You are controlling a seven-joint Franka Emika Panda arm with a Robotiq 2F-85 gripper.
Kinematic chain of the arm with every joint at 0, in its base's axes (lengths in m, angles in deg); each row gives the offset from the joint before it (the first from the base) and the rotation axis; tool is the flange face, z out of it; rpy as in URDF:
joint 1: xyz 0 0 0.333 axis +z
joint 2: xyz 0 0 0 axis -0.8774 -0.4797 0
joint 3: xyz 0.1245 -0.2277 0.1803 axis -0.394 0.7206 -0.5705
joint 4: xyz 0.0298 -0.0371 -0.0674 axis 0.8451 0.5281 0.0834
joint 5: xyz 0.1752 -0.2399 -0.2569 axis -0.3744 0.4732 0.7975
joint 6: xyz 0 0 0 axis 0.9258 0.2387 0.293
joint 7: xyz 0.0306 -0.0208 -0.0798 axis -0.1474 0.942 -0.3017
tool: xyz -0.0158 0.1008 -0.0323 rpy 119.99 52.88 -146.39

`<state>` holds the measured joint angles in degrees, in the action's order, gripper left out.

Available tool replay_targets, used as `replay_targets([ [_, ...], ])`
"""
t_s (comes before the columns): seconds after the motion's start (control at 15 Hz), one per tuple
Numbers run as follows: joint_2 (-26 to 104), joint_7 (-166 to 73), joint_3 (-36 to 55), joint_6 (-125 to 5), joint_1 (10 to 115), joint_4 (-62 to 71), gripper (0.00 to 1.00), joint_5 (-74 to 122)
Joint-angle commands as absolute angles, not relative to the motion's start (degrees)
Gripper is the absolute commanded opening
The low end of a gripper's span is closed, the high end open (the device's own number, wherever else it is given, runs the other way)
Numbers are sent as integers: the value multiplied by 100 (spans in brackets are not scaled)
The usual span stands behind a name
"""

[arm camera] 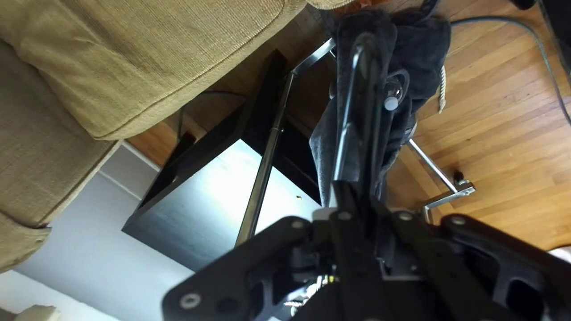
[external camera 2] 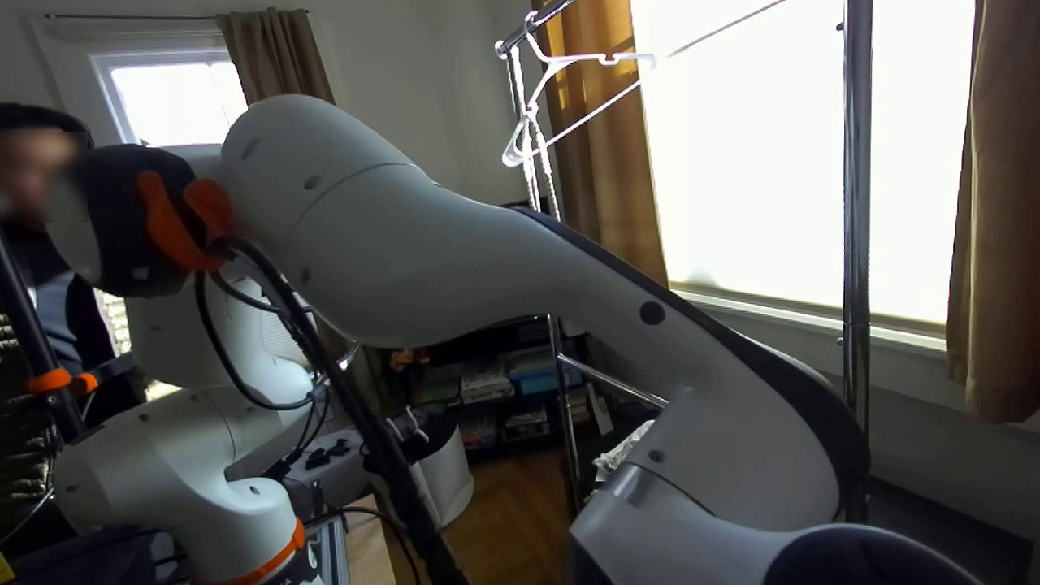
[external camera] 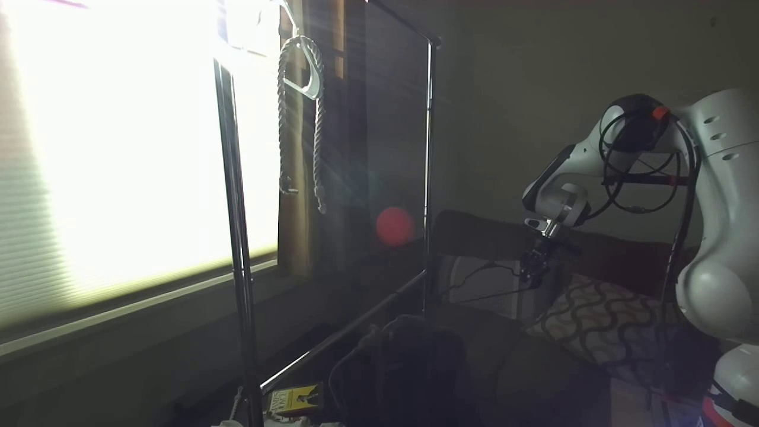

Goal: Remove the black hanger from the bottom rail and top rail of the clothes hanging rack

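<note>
One black hanger (arm camera: 366, 107) sits clenched in the gripper (arm camera: 354, 191); in the wrist view it shows just past the right corner of the black desk (arm camera: 200, 218). In an exterior view its thin outline reaches from the gripper toward the clothes rack (external camera: 429, 148), the far end near an upright (external camera: 426, 237); whether they touch I cannot tell. Back in the wrist view, a metal pole (arm camera: 264, 171) of the rack passes in front of the desk's upper right edge. Beyond the upper left edge is a tan sofa (arm camera: 156, 67); beyond the right corner lie dark cloth (arm camera: 421, 67), behind the hanger, and the wooden floor (arm camera: 513, 125). In both exterior views a white hanger (external camera: 308, 91) and a pale rope (external camera: 281, 118) hang together, and in an exterior view the hook (external camera 2: 530, 27) sits on the top rail (external camera 2: 548, 20)
</note>
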<state>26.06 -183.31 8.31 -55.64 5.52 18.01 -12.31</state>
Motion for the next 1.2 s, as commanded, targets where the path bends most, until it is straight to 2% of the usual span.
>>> replay_targets([
  [0.0, 3370, -18183, 997, -4914, 369, 2288, 1, -1713],
  [0.47, 4060, -17326, 1397, -3755, 972, 2433, 1, -1735],
  [1.13, 5308, -15287, 1701, -3565, 2662, 2188, 1, -847],
])
